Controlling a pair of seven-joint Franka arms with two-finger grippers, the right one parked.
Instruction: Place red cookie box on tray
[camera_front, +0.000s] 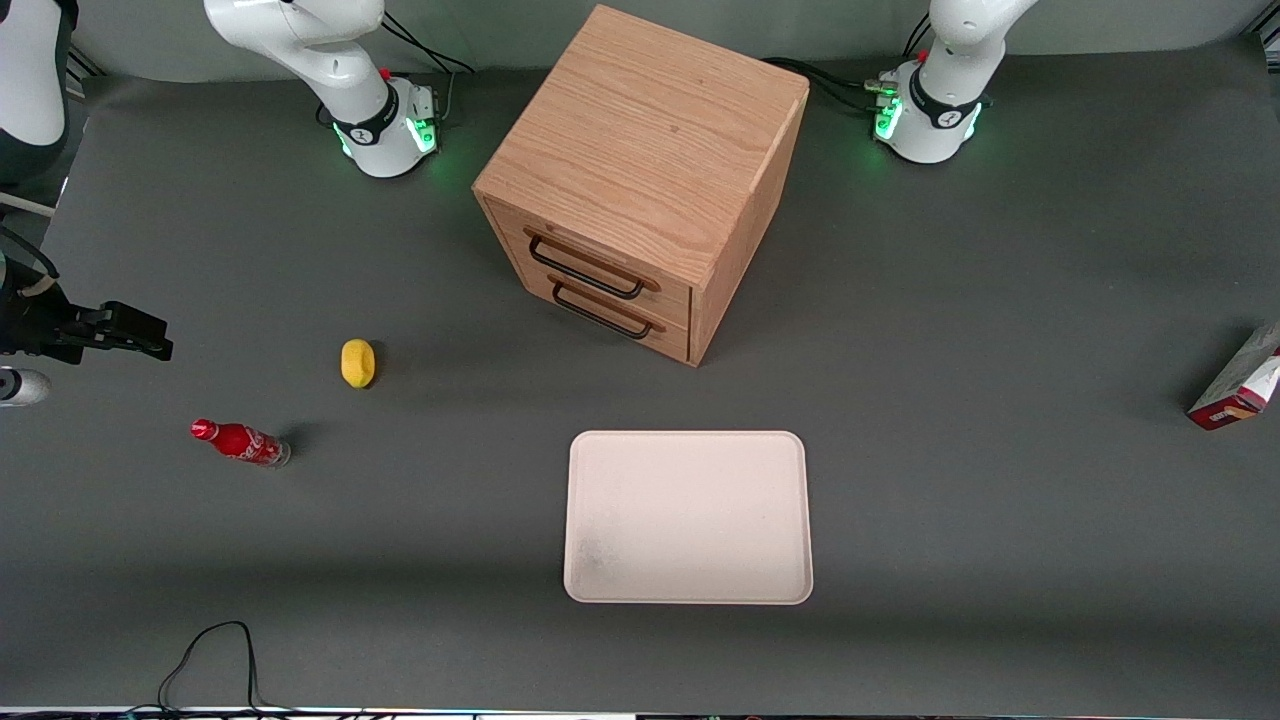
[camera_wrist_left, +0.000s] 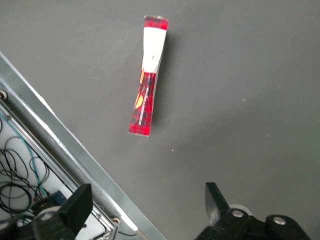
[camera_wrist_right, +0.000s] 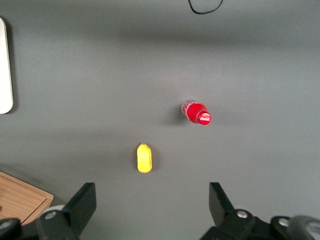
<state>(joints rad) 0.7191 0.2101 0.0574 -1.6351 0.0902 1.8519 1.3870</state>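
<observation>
The red cookie box (camera_front: 1240, 383) stands on its narrow edge on the grey table (camera_front: 1000, 400), at the working arm's end, well apart from the tray (camera_front: 688, 517). In the wrist view it shows as a thin red-and-white strip (camera_wrist_left: 147, 76) lying near the table's metal edge rail (camera_wrist_left: 60, 140). The gripper (camera_wrist_left: 145, 210) hovers above the box without touching it, its two fingers (camera_wrist_left: 75, 207) spread wide apart with nothing between them. The tray lies flat, nearer to the front camera than the wooden drawer cabinet (camera_front: 640, 180), and carries only a faint grey smudge. Toward the parked arm's end of the table a small red cola bottle (camera_front: 240, 442) stands upright, with a yellow lemon-like object (camera_front: 358, 363) near it, a little farther from the front camera
</observation>
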